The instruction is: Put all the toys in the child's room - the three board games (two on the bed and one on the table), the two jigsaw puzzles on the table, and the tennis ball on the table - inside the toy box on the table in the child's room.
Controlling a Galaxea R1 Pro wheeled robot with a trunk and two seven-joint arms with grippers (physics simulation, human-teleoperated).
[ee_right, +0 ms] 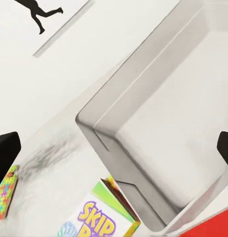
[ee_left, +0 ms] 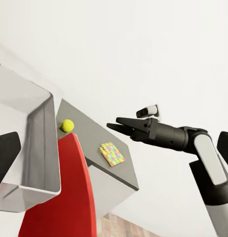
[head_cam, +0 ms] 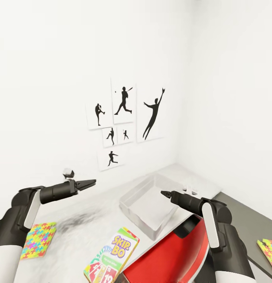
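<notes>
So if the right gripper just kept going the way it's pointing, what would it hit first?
Most likely the toy box: the right wrist view looks along the fingers straight into its open inside. In the head view the right gripper hangs over it, so probably its floor.

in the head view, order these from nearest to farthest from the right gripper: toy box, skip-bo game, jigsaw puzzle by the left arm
1. The toy box, right beside the right gripper, just to its left on the table.
2. The Skip-Bo game, lower down near the table's front edge.
3. The jigsaw puzzle, far across on the robot's left side, under the left arm.
</notes>
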